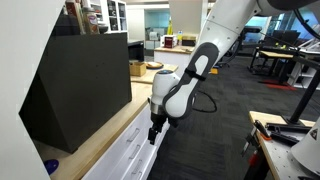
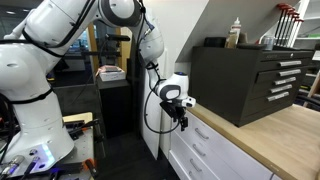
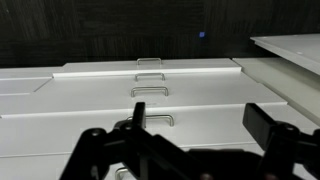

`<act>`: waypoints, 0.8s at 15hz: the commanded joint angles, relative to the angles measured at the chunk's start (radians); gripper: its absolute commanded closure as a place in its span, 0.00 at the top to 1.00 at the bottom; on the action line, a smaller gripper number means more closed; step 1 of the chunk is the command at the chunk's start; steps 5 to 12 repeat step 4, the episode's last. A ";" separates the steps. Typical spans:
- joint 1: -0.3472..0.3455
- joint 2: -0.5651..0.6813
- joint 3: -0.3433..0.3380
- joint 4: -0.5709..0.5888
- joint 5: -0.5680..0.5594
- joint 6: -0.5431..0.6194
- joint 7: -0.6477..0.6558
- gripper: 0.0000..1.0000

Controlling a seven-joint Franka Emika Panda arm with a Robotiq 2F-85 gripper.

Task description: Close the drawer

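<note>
The pincer [image 1: 154, 135] hangs from the arm with its tips pointing down, right at the top edge of the white drawers [image 1: 125, 157]. Whether it touches them cannot be told. In the wrist view the pincer [image 3: 178, 125] has its dark fingers [image 3: 93, 138] spread wide with nothing between them, and the drawer fronts fill the space beyond it, their handles [image 3: 150, 90] stacked one past another. Which drawer stands out is unclear. Above the drawers, beside the pincer [image 2: 183, 122], runs a wooden counter [image 2: 275, 135] bearing a black cabinet [image 2: 245, 80].
</note>
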 commanded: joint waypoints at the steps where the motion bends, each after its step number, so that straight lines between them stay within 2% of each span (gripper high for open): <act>1: 0.020 -0.138 -0.013 -0.115 0.041 -0.113 0.058 1.00; 2: 0.009 -0.053 -0.006 -0.036 0.025 -0.065 0.014 1.00; 4: 0.010 -0.088 -0.006 -0.065 0.036 -0.089 0.018 1.00; 12: 0.010 -0.088 -0.006 -0.065 0.036 -0.089 0.018 1.00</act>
